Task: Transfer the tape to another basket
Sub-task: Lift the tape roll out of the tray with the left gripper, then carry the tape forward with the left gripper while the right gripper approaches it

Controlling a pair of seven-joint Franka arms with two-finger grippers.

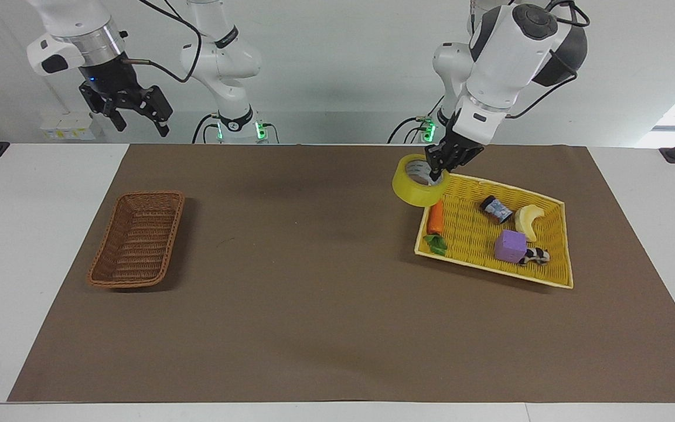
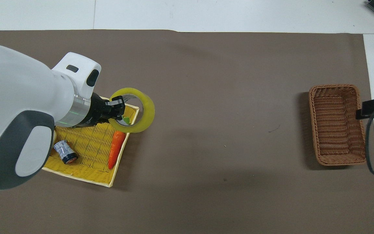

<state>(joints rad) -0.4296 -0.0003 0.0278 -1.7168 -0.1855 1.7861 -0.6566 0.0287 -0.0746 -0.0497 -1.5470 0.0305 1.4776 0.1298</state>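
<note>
My left gripper (image 1: 435, 170) is shut on the rim of the yellow tape roll (image 1: 416, 190) and holds it in the air over the corner of the yellow tray (image 1: 554, 275) where the carrot lies. In the overhead view the tape (image 2: 144, 112) hangs from the left gripper (image 2: 118, 110) at the tray's edge. The brown wicker basket (image 1: 137, 239) stands at the right arm's end of the table; it also shows in the overhead view (image 2: 337, 124). My right gripper (image 1: 132, 114) waits high over the table's edge, near that basket, fingers apart.
The yellow tray (image 2: 86, 162) holds a carrot (image 1: 435, 215), a small can (image 1: 495, 210), a banana piece (image 1: 527, 220), a purple block (image 1: 510, 245) and a small cow figure (image 1: 535, 255). Brown mat lies between tray and wicker basket.
</note>
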